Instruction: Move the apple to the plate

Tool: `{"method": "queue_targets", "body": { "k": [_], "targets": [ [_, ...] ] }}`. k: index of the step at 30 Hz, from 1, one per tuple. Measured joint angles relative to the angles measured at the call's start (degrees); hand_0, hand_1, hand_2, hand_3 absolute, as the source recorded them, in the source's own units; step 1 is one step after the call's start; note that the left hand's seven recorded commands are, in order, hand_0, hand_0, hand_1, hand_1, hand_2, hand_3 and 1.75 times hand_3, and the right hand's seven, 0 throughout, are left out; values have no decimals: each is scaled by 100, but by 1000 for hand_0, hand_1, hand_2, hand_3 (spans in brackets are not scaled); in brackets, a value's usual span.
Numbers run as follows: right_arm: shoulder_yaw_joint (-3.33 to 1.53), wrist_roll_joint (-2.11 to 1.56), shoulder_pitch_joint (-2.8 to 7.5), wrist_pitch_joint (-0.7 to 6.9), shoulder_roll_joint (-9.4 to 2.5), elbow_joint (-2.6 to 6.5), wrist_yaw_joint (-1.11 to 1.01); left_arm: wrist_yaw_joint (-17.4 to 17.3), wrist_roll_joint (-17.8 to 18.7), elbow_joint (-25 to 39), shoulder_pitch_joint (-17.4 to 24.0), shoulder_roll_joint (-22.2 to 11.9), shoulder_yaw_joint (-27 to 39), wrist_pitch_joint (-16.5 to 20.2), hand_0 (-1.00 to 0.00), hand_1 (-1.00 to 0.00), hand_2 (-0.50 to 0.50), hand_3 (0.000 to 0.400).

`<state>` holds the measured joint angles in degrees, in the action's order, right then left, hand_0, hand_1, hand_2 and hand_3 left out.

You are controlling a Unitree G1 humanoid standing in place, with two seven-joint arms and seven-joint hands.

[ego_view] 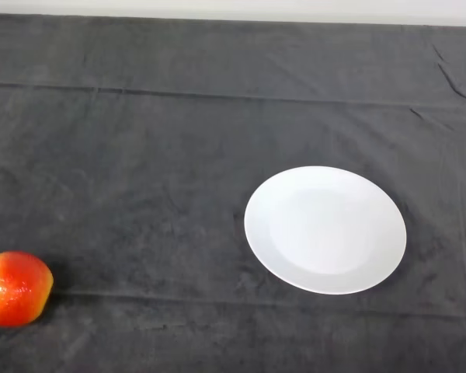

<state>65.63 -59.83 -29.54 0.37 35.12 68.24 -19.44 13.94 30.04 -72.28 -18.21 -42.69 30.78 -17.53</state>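
While the red and yellow apple (15, 288) sits at the near left edge of the view, the white plate (325, 229) lies to the right of the middle, well apart from it. Both rest on the dark grey cloth (140, 155) that covers the tabletop. The apple is round and shiny, with a bit of yellow on its left side. The plate is round and plain, and nothing lies on it. The cloth has long folds running from left to right, one at the far side and one near the apple. A pale strip (295, 9) shows along the far edge, past the cloth.
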Motion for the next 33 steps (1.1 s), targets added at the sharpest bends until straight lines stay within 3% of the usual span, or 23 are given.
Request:
{"method": "queue_targets", "body": {
  "k": [21, 22, 25, 33],
  "targets": [
    [0, 0, 0, 0, 0, 0, 0, -191, -177, 5, -1, 17, 137, 1, 0, 0, 0, 0],
    [9, -1, 45, -15, 12, 0, 1, -192, -206, 90, -100, 72, 137, 15, 0, 0, 0, 0],
    [-26, 0, 37, 5, -5, 0, 1, -174, -318, 299, -104, 138, 125, 61, 0, 0, 0, 0],
    [-13, 0, 45, 3, -5, 0, 1, -175, -441, 335, -336, 164, 73, 115, 0, 0, 0, 0]
  ]
}}
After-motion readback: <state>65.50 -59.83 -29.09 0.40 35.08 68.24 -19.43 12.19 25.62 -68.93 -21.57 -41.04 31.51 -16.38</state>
